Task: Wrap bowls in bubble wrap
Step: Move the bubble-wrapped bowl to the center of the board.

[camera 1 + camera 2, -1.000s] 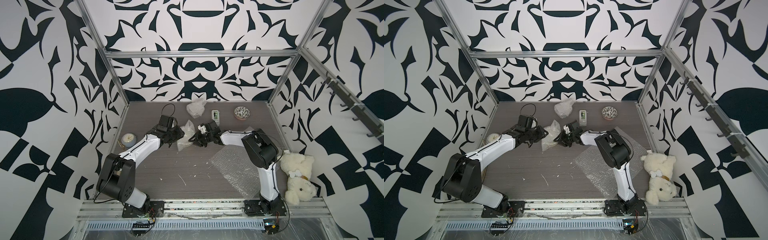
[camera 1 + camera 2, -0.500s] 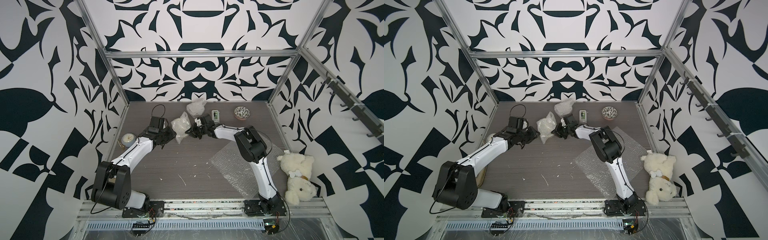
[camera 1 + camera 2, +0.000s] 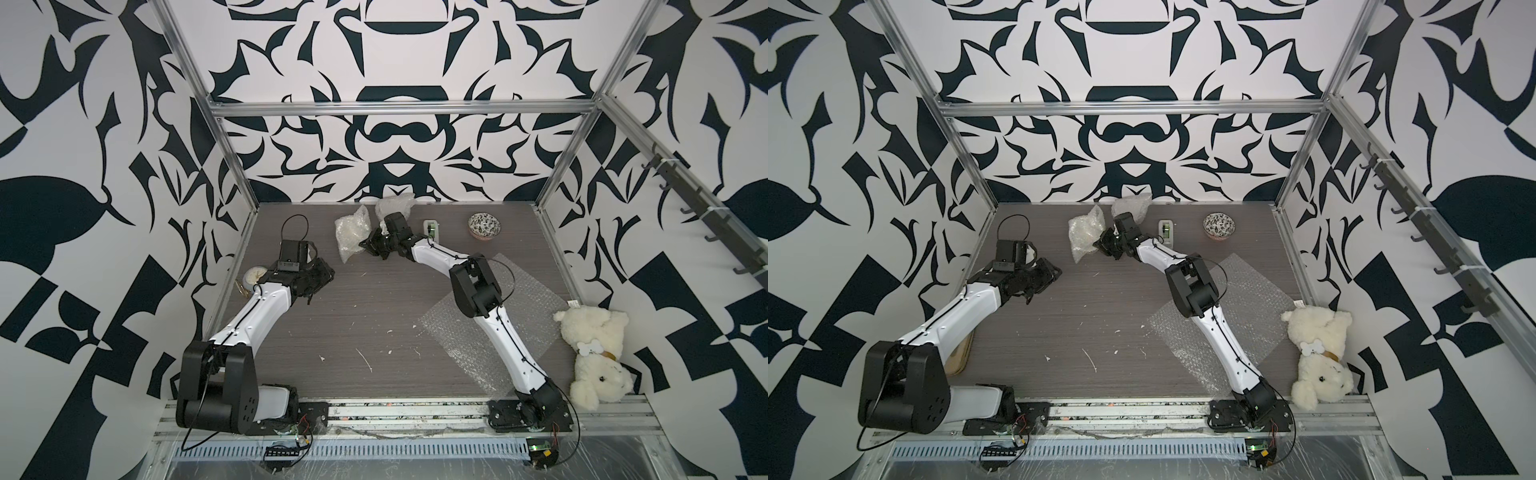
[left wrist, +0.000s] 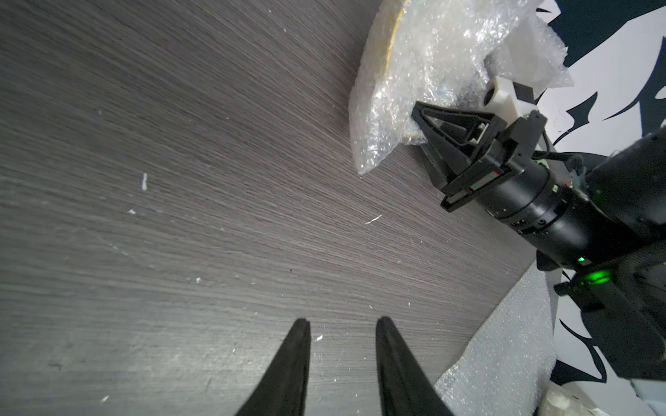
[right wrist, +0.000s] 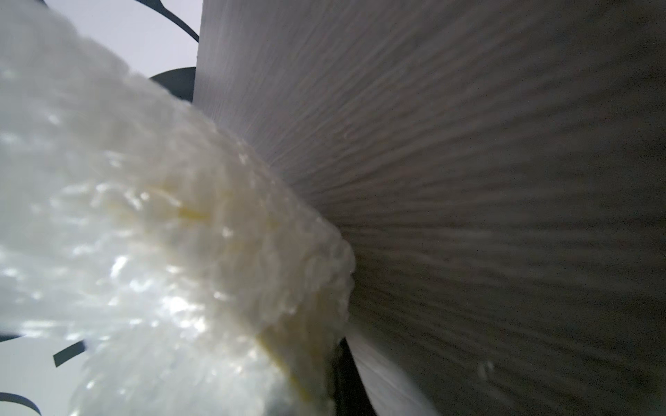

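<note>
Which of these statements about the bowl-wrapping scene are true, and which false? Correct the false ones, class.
1. The right claw pinches a wrapped bundle. True.
2. The left claw holds a bowl. False: it is open and empty over the table.
3. The floral bowl is already wrapped. False: it stands bare near the back.
4. A flat bubble wrap sheet lies under the right arm. True.
5. A teddy bear lies at the table's right edge. True.

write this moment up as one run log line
left gripper: open, empty, over table | right gripper: shut on wrapped bowl | floral bowl: bare | flat bubble wrap sheet: on table
</note>
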Robot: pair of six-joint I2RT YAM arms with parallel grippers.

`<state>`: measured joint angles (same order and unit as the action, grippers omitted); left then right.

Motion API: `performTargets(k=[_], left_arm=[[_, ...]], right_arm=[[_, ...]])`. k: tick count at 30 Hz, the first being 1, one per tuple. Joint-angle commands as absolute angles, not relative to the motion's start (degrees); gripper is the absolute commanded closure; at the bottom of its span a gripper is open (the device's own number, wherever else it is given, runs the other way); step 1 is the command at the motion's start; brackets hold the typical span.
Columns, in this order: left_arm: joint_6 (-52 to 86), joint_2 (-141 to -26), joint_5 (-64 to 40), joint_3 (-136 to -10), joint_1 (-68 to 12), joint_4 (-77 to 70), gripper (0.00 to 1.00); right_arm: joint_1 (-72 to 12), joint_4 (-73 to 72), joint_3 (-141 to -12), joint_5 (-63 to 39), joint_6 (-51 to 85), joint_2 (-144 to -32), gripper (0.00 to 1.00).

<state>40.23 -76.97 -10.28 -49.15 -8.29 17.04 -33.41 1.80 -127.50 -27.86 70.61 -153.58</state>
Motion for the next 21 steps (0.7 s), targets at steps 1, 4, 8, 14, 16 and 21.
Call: performTargets(k=[1, 4, 8, 14, 16, 21], left_arm=[[39.3, -76.1, -10.9, -48.4, -8.1, 18.3, 0.65], [39.4, -76.0, -11.0, -48.2, -8.1, 18.1, 0.65], [39.8, -76.4, -12.0, -48.0, -8.1, 17.4, 0.65], [41.1, -76.5, -12.9, -47.1, -8.1, 15.7, 0.64], [41.7, -76.3, -13.5, -46.7, -8.2, 15.0, 0.64], [41.9, -76.7, -13.9, -46.3, -8.9, 14.3, 0.64]], right_arm=[[-33.4, 1.3, -132.4, -28.5, 71.7, -152.0, 0.83], [-33.7, 1.3, -132.6, -29.7, 71.3, -151.2, 0.69], [-34.0, 1.4, -131.0, -30.5, 69.6, -147.9, 0.57], [-34.0, 2.1, -126.5, -32.0, 67.0, -141.7, 0.56], [-34.0, 1.3, -122.0, -32.7, 65.6, -137.8, 0.56], [-33.2, 2.3, -108.9, -34.0, 59.9, -127.0, 0.55]])
